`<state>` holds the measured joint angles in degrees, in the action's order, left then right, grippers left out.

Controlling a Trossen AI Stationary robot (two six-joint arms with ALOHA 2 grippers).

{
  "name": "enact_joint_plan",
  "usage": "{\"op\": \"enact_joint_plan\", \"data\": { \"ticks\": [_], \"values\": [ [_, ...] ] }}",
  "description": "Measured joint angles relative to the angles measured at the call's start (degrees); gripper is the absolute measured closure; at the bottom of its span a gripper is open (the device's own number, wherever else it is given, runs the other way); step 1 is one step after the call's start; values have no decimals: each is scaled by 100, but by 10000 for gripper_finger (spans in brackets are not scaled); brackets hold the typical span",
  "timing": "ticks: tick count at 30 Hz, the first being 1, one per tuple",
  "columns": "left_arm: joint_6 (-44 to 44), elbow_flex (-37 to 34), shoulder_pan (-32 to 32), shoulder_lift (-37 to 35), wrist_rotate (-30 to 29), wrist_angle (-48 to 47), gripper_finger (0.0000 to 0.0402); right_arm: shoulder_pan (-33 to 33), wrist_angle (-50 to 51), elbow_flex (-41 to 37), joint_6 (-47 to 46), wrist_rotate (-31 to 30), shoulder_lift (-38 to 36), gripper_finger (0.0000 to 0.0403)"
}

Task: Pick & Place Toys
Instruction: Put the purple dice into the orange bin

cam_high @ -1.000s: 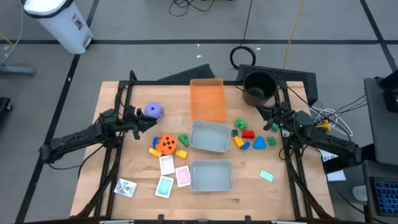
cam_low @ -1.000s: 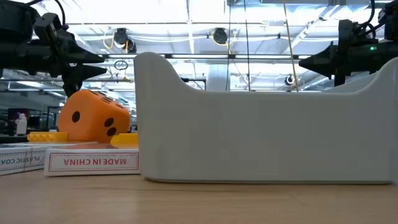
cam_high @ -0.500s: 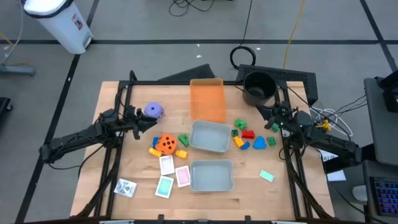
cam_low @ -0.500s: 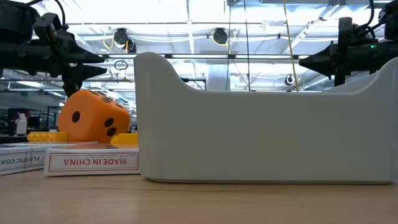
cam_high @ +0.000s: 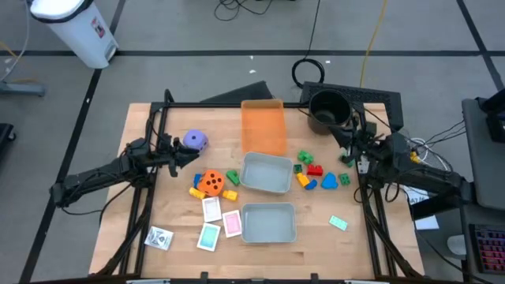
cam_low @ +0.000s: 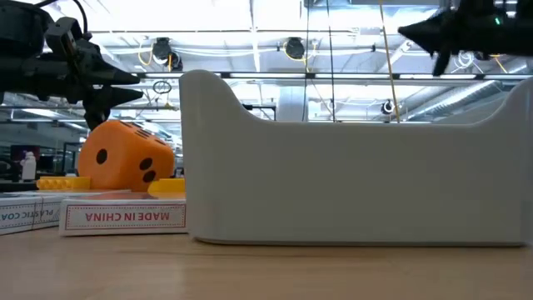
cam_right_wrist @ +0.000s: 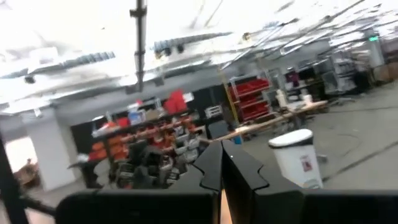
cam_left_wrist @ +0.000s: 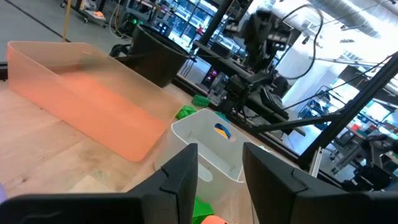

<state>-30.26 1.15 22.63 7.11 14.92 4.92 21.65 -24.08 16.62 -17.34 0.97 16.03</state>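
Observation:
My left gripper hangs level over the table's left part, between the purple die and the orange die; its fingers stand a little apart with nothing between them. My right gripper is shut and empty, raised and tipped upward over the right part, beyond the red, yellow, blue and green bricks. Cards lie flat near the front left, and a teal brick lies at the front right. All toys rest on the table.
Two grey trays stand in the middle, one behind the other, and an orange tray lies beyond them. A black pot stands at the far right. In the low view the near grey tray blocks most of the scene.
My right gripper has risen and tipped its fingers upward, staying shut and empty; most of the rise came in the last half second.

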Motion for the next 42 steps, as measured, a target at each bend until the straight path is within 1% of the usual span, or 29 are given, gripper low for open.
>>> {"op": "enact_joint_plan", "data": {
  "ticks": [2,7,11,14,19,21,24,26,30,31,34,35,37,38,39,42],
  "values": [
    [-1,0,0,0,0,0,270,-2,76,361,13,105,455,399],
    [0,0,-1,0,0,0,270,-2,24,1244,-231,98,1618,399],
    [5,0,0,0,-20,22,270,-2,-106,1714,-586,87,2584,399],
    [-121,0,0,2,-381,383,270,-2,-379,1918,-913,87,3246,399],
    [-743,0,0,0,-1054,1371,270,-2,-1467,1965,-1610,85,4123,399],
    [-782,0,0,0,-1300,1766,270,0,-1787,1965,-1791,85,4355,399],
    [-763,0,0,0,-1691,2365,270,-2,-1980,1965,-1910,85,4583,399],
    [-758,2,0,-2,-1766,2684,270,-1,-2007,1963,-2010,83,4683,399],
    [-796,2,0,-1,-1750,3023,270,-1,-2251,1963,-2012,83,4760,399],
    [-837,0,0,3,-1843,3209,270,0,-2332,1963,-2012,83,4763,399],
    [-1023,4,0,-2,-2561,3753,270,0,-2548,1985,-2048,85,4763,399],
    [-1116,29,1,-2,-2704,3812,270,-2,-2540,2050,-2081,98,4763,399],
    [-1015,222,0,2,-2660,3664,270,-12,-2464,2217,-2068,236,4767,399],
    [-915,401,0,1,-2555,3383,270,-31,-2329,2346,-2022,252,4765,399],
    [-835,627,0,0,-2465,2932,270,-68,-2151,2490,-1945,257,4765,399],
    [-418,1489,0,164,-2283,1010,270,-195,-1315,2989,-1582,227,4767,399]
  ]
}}
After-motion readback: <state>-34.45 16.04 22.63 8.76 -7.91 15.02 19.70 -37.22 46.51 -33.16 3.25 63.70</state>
